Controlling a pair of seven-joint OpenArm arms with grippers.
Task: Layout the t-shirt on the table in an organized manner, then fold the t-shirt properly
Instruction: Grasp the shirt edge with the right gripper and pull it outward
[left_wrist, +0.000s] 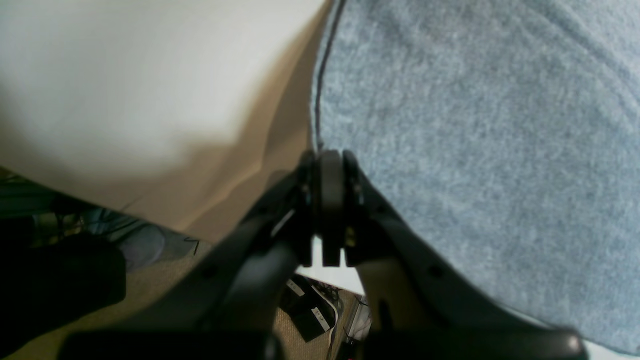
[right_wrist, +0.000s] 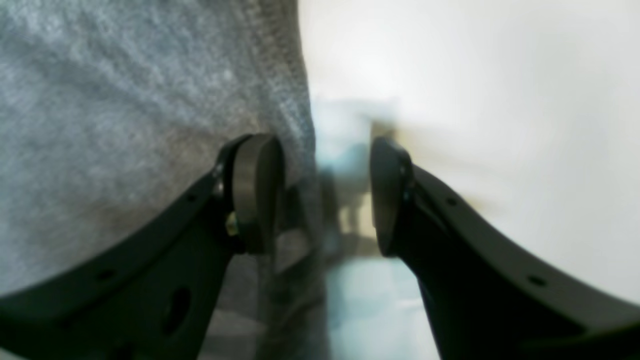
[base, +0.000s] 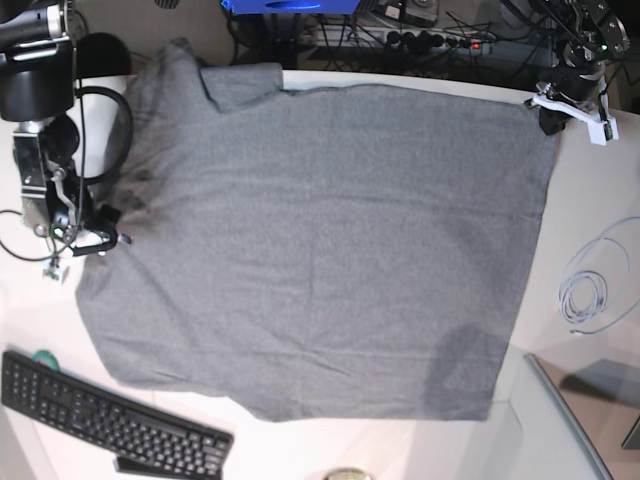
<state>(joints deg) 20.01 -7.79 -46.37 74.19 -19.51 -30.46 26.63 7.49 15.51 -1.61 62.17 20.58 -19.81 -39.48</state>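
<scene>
Base view has the keyboard (base: 110, 420) nearest, then the t-shirt (base: 320, 240) spread nearly flat across the table (base: 600, 200). Right gripper (right_wrist: 325, 195) is released, straddling the shirt edge. Left gripper (left_wrist: 330, 200) is clenched at the far corner; whether it's pinching fabric, can't tell. I'd pull outward evenly so wrinkles smooth out.

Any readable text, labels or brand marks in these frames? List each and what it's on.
None legible.
keyboard: key legends too small to read.
t-shirt: plain grey, no print showing.
Black blocks with pale labels below the left gripper: too blurred to read.
White cable on the table: no marking visible.
</scene>
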